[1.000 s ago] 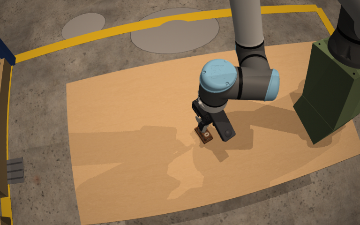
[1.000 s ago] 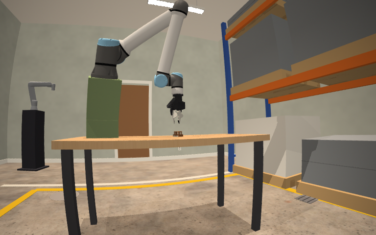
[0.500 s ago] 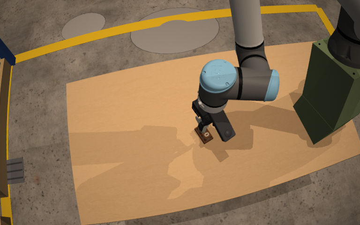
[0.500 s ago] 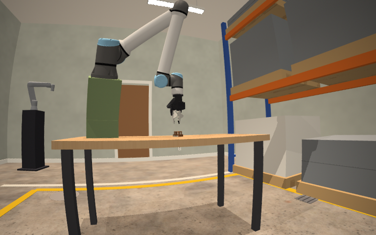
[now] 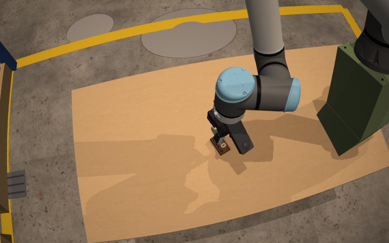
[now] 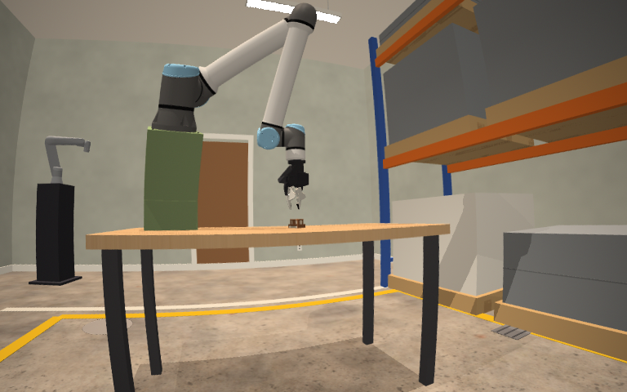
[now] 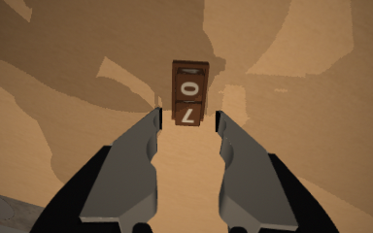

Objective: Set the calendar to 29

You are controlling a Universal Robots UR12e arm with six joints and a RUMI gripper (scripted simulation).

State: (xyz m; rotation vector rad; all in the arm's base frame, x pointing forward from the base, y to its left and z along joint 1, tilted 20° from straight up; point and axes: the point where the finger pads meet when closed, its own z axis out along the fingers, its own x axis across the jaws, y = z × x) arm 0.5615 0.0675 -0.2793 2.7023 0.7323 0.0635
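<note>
The calendar is a small dark brown tray holding two brown cubes side by side on the wooden table. The far cube shows a white 0 on top and the near cube shows a 7. The calendar also shows in the top view and in the exterior view. My gripper hangs above the calendar, pointing down, clearly apart from it in the exterior view. Its fingers stand narrowed, a little wider than a cube, with nothing between them. The side with the month's name is hidden.
The arm's green pedestal stands at the table's right end. The table's edges lie well away from the calendar. Shelving with boxes stands beyond the table, and a second arm on a black stand is far off.
</note>
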